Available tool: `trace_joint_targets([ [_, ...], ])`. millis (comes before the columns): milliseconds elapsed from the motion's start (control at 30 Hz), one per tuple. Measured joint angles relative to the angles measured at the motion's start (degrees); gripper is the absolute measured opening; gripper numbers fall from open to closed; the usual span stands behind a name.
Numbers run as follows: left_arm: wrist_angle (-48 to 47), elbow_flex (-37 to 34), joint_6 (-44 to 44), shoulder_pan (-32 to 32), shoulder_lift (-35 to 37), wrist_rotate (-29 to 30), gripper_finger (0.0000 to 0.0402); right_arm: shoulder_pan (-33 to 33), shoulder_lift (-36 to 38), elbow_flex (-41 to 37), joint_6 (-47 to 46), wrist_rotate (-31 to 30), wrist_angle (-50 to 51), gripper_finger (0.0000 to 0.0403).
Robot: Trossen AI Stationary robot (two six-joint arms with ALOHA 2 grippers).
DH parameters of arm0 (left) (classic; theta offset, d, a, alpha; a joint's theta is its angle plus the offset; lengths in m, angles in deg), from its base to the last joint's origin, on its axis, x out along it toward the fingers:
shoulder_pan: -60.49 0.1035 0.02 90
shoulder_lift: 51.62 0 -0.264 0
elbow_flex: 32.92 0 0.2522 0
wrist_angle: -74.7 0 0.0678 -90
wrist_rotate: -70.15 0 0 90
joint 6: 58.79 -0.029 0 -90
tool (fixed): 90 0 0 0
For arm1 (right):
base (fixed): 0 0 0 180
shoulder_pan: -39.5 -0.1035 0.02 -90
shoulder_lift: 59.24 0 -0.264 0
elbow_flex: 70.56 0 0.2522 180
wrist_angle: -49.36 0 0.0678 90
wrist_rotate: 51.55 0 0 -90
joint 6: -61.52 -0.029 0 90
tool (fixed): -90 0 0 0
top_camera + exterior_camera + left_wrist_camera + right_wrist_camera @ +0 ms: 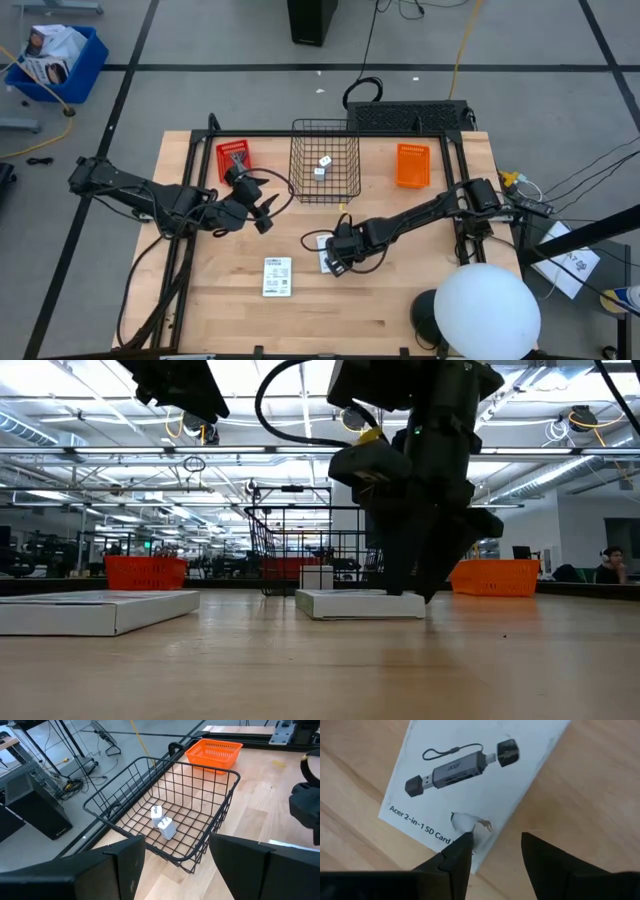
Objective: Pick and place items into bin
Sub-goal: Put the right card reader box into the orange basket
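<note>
- White packet (480,780) lies flat on the wooden tabletop (590,785), printed with a grey card-reader stick and the words "Acer 2-in-1 SD Card".
- Right tool (492,851) hangs at the packet's near corner, fingers parted.
- One finger (457,855) over the packet's torn edge; the other over bare wood beside it.

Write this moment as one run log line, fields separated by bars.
right gripper: open, at edge of Acer card reader box | left gripper: open, before wire basket | basket holds two white cubes
</note>
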Motion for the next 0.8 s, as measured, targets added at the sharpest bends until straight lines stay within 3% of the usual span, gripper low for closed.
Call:
trace_joint_targets([
  [433, -0.4, 0.0, 0.2, 0.0, 0.0, 0.0, 0.0230, 0.8, -2.8, 0.2, 3.9, -0.4, -2.1, 0.0141],
  [800, -1.2, 0.0, 1.1, 0.0, 0.0, 0.0, 0.0230, 1.1, -3.0, 0.1, 7.4, -3.1, -1.9, 0.0010],
])
